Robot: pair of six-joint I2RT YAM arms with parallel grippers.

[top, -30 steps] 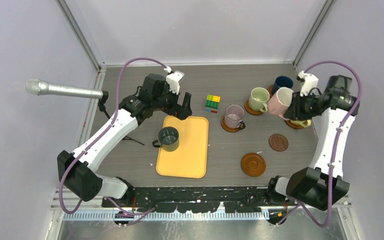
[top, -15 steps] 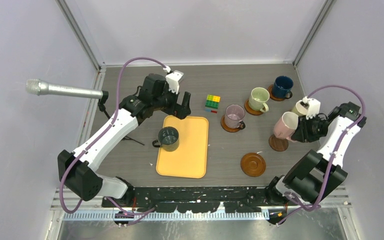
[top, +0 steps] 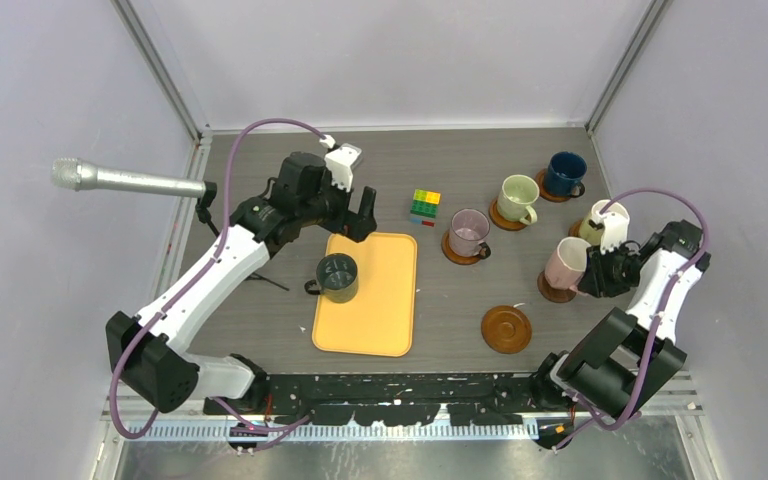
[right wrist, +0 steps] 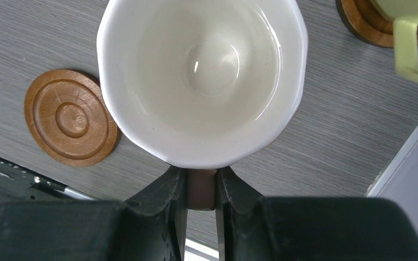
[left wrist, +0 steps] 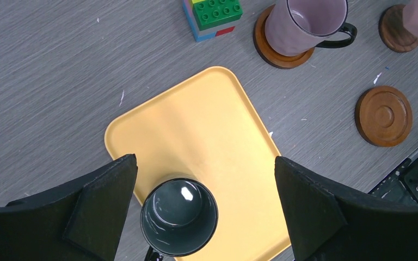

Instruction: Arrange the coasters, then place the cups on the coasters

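My right gripper point(right wrist: 201, 182) is shut on the handle of the pink-cream cup point(right wrist: 201, 76). In the top view this cup point(top: 565, 263) leans over the dark flat coaster point(top: 552, 292); whether they touch I cannot tell. The mauve cup point(top: 468, 232), light green cup point(top: 516, 196), navy cup point(top: 565, 172) and pale yellow cup point(top: 594, 222) each stand on a coaster. One coaster point(top: 506, 328) lies bare. The dark green cup point(left wrist: 178, 216) stands on the yellow tray point(left wrist: 196, 125), below my open left gripper point(left wrist: 204, 163).
A multicoloured cube point(top: 424, 206) sits behind the tray point(top: 380, 310). A silver microphone point(top: 125, 180) juts in from the left wall. The pale yellow cup's handle point(right wrist: 411, 54) is close on the right of the held cup, near the table's right edge.
My right arm has carried the pink-cream cup from beside the light green cup forward and down to the dark flat coaster. The left arm has barely shifted.
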